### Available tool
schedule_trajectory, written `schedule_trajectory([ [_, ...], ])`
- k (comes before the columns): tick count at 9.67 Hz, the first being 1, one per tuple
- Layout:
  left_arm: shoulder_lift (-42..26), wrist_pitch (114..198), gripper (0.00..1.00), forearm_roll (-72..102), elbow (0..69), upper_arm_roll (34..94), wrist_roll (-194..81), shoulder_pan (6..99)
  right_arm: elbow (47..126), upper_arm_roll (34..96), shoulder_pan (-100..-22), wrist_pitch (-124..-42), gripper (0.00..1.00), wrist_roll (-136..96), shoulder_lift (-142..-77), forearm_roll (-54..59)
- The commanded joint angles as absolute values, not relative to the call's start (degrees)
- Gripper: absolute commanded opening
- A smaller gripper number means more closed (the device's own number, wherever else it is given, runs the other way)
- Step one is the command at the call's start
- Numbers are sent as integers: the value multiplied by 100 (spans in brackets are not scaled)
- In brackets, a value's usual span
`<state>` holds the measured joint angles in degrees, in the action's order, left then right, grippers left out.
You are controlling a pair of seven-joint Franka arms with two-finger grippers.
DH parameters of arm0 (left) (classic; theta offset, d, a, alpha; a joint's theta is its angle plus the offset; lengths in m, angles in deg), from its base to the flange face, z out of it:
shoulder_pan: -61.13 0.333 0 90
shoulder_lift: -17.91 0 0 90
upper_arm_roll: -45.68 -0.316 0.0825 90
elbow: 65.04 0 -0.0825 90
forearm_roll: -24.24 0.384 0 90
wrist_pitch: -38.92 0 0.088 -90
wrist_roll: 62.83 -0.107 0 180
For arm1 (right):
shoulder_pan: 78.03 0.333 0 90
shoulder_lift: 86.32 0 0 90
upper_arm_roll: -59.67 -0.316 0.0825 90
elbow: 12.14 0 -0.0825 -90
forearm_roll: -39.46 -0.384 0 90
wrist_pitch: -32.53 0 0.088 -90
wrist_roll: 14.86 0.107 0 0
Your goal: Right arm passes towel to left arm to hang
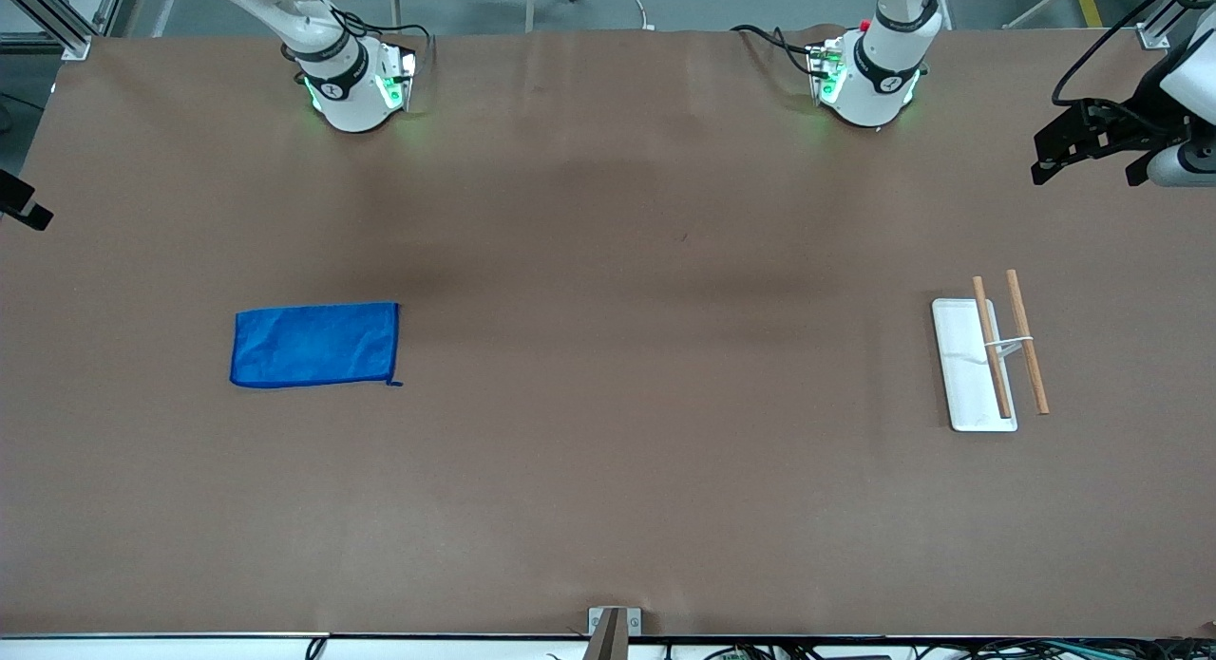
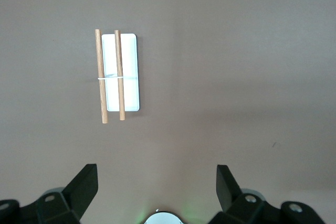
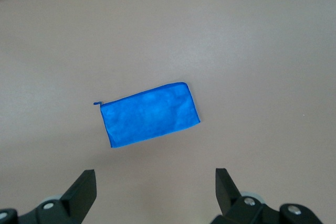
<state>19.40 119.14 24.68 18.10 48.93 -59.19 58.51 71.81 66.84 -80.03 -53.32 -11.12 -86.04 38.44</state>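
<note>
The bright blue towel point(image 1: 315, 345) lies flat on the brown table toward the right arm's end; it also shows in the right wrist view point(image 3: 149, 115). My right gripper point(image 3: 156, 184) is open and empty, high above the table with the towel below it and apart from it; only a black tip of it point(image 1: 24, 204) shows at the edge of the front view. My left gripper point(image 1: 1088, 166) is open and empty in the left wrist view point(image 2: 157, 182), up in the air near the left arm's end of the table.
A white tray point(image 1: 961, 380) with two wooden rods point(image 1: 1028, 354) on a thin wire stand sits toward the left arm's end; it also shows in the left wrist view point(image 2: 130, 77). A small bracket point(image 1: 613, 622) sits at the table's near edge.
</note>
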Motion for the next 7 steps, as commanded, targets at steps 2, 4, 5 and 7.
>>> schedule_trajectory([
  [2,1861,11863,99,2406,1898,4823,-5949,5806,7399,6617,-8040,-5422,100,-1046,-8430,3902],
  [4,1870,11890,99,2284,1915,4745,-5949,5814,7399,6617,-8032,-5422,100,-1046,-8430,3902],
  [5,1861,11899,99,2283,1916,4735,-5949,5814,7373,6617,-8023,-5387,100,-1046,-8430,3902],
  [7,1826,11899,99,2283,1916,4735,-5958,5814,7372,6626,-8023,-5334,100,-1151,-8456,3945],
])
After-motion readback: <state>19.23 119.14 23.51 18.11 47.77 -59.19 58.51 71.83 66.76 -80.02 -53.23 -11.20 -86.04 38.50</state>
